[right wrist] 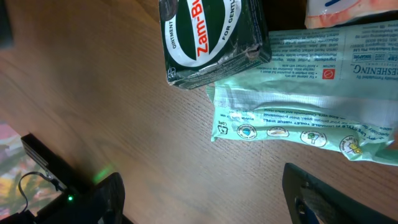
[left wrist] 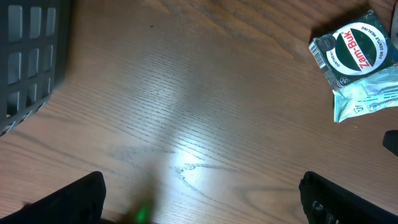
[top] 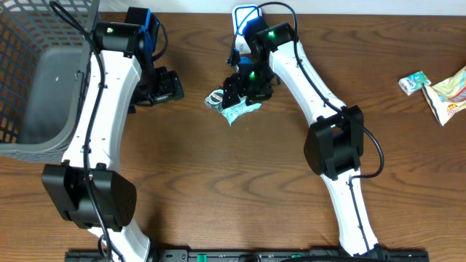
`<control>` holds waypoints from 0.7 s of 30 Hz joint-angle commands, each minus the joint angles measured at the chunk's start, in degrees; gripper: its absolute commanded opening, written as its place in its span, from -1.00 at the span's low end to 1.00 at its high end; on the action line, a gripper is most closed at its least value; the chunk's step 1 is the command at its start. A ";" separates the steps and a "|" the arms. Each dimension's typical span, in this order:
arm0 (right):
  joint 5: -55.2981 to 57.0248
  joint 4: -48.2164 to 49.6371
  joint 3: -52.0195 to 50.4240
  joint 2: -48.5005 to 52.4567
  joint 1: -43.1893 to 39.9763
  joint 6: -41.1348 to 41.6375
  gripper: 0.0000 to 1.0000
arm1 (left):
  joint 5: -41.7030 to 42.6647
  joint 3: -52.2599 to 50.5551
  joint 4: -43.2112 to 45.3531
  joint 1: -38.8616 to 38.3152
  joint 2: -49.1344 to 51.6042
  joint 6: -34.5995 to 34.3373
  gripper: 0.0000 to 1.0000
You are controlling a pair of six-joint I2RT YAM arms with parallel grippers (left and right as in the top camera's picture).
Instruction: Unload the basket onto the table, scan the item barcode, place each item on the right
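The dark green Zam-Buk ointment box (right wrist: pixel 211 37) lies label-up on the bench (left wrist: pixel 186 93), with a pale green wipe packet (right wrist: pixel 305 118) touching it. The right jaws hang spread just short of the box, pinching nothing, likely lined up to lift it so the barcode on its side can be turned outward. The left jaws, also spread and empty, sit well to its left, probably keeping clear. The box has red lettering on a white roundel and one dented edge; a barcode shows on its side.

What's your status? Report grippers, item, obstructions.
Left gripper open, empty. Right gripper open above green packet. Packet flat on table, ungrasped. Ointment box against its edge.
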 commanded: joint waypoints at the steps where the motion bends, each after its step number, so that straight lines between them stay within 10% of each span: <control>1: 0.07 0.00 -0.17 -1.27 0.85 0.52 0.51 | 0.11 -0.13 -0.13 0.02 -0.96 -0.33 0.95; 21: 0.09 0.37 -0.20 -1.27 0.81 0.50 0.52 | 0.11 -0.13 -0.13 0.02 -0.96 -0.33 0.95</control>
